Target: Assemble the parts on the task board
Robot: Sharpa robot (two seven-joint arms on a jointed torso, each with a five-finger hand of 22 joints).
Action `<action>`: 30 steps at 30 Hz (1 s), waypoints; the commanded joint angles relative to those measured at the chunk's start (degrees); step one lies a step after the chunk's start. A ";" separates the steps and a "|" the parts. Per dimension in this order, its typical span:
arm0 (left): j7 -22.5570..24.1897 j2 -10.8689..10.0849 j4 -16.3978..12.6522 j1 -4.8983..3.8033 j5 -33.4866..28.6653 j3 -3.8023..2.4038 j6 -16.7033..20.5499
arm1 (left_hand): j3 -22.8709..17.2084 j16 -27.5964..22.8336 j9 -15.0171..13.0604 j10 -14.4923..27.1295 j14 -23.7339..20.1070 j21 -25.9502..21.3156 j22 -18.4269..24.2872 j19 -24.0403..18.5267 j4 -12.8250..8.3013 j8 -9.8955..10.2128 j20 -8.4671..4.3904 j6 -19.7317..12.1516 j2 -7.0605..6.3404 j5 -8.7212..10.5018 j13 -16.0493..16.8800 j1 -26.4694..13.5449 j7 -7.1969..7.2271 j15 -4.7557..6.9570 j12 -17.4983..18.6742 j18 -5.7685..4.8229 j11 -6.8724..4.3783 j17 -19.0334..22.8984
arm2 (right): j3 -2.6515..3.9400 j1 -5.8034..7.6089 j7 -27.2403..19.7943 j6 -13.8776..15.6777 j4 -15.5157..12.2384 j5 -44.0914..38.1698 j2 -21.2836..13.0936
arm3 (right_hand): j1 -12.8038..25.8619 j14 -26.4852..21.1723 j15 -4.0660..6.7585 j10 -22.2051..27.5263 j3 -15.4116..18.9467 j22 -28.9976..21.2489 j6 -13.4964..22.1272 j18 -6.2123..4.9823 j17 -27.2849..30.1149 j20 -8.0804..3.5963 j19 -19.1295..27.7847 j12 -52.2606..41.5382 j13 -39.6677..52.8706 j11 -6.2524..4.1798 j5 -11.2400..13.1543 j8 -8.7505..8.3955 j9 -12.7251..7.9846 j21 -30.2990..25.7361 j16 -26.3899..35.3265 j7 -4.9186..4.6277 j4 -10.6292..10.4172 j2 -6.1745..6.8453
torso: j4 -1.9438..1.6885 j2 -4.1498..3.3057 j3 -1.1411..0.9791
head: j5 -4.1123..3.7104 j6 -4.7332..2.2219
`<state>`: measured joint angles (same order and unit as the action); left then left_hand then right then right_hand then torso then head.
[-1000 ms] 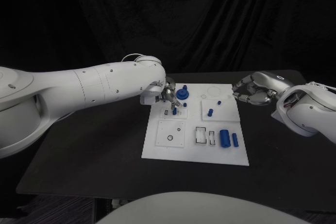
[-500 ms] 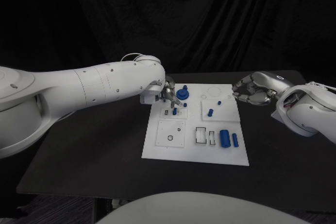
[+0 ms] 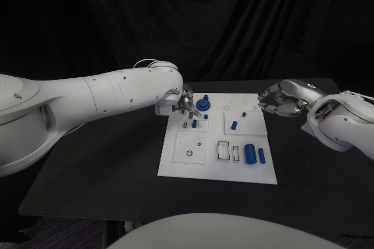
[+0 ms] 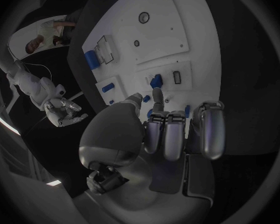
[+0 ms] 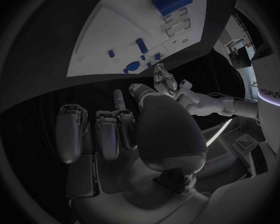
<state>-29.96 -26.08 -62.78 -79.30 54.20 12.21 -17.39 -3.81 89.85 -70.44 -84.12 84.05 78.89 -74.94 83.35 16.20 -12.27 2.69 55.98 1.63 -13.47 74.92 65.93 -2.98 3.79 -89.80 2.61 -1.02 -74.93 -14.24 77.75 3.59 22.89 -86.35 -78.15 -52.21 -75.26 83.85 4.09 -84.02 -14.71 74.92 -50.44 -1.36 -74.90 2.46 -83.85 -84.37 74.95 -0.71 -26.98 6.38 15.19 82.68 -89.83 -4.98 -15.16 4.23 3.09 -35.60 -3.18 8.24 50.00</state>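
At the upper left corner of the task board, just left of centre in the head view, the left hand hung over the white plate with its fingers pointing down at a small blue part standing in a square panel. From the left wrist view a fingertip seemed to touch that part, while the other fingers were curled in; whether it truly pinched the piece, I could not tell. A round blue part stood just beside the hand. Off the board's upper right edge, the right hand hovered with fingers curled inward, holding nothing. 2 larger blue parts lay at the board's lower right.
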 commanded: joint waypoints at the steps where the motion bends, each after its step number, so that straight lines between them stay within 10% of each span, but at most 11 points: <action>1: 0.18 0.28 0.38 0.25 -0.29 -0.04 -0.74 | 0.15 0.15 -0.19 -5.88 5.95 -0.36 -10.02 -0.23 -0.11 -0.27 0.20 -0.56 0.66 -0.41 15.08 0.15 -0.04 -0.22 -0.20 0.45 0.25 -15.07 | 0.05 -0.11 0.26 0.75 -0.04 -0.13 0.01 | 0.00 6.15 -0.39 -0.53 -0.43 12.46 -0.51 -0.62 -15.10 0.33 -1.59 0.15 7.12 0.29 -0.25 -0.26 -0.09 -0.20 -0.17 -0.07 0.02 -0.52 | 0.05 -0.01 -0.01 | 0.01 0.00; 30: 1.29 1.55 2.97 2.27 -0.29 -0.04 -1.29 | -0.42 0.15 0.09 -5.88 5.95 -0.70 -10.04 -0.40 -0.18 0.66 0.27 -1.51 1.07 -1.91 15.08 0.84 -0.22 -0.33 -0.20 0.50 0.39 -15.07 | 0.05 -0.11 0.36 0.53 0.02 -0.13 0.16 | -0.02 6.15 -0.38 -0.56 -0.46 12.46 -0.53 -0.61 -15.10 0.32 -1.60 0.13 7.14 0.28 -0.25 -0.28 -0.12 -0.19 -0.17 -0.07 0.05 -0.52 | -0.02 0.01 -0.06 | 0.00 0.00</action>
<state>-29.78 -24.70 -59.87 -77.15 54.16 12.22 -18.12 -3.99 89.85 -70.40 -84.12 84.04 78.45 -74.92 83.15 16.03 -11.94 2.88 54.96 2.35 -15.01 74.92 66.64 -3.17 3.79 -89.80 2.61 -1.02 -74.92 -14.24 77.75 3.59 22.87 -86.32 -78.14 -52.06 -75.26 83.85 4.09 -84.03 -14.87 74.91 -50.64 -1.36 -74.90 2.46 -83.85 -84.37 74.93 -0.71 -26.98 6.38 15.14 82.68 -89.83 -5.18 -15.01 4.23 3.05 -35.58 -3.21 8.15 50.00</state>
